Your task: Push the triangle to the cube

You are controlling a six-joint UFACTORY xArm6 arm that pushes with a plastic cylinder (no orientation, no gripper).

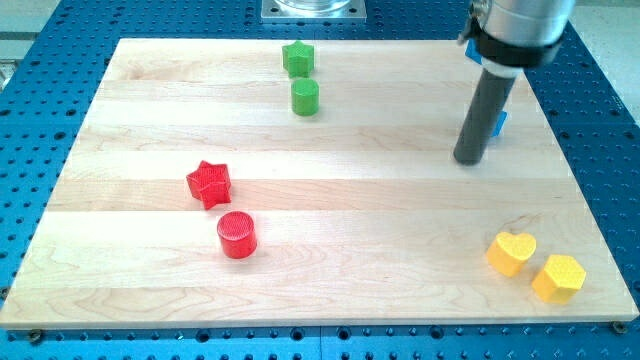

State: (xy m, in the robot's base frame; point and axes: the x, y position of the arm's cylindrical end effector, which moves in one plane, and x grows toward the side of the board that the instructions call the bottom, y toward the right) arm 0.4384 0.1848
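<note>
Working across the wooden board (330,210) from the left, I see a red star (209,183) at the left of centre and a red cylinder (237,234) just nearer and to its right, close beside it but apart. Further right and at the far edge sit a green star (298,57) and a green cylinder (305,96) just in front of it, almost touching. Then comes my tip (468,158), resting on the board in the far right area; it is a plain rod with no fingers to open or close, so there is nothing to report on that score. Just behind the rod and to its right a small sliver of a blue block (498,123) shows, mostly hidden by the rod, so I cannot make out its shape; I judge it may be the triangle or the cube the task names, but I cannot tell which. Another blue piece is partly visible at the far edge, and it may be the second task block, partly hidden behind the arm. At the near right corner lie a yellow heart (511,252) and a yellow hexagon (558,277), side by side. The relation that matters: the blue block lies on the far right side of my tip, just beside it, so any push from here would drive it farther and to the right.
</note>
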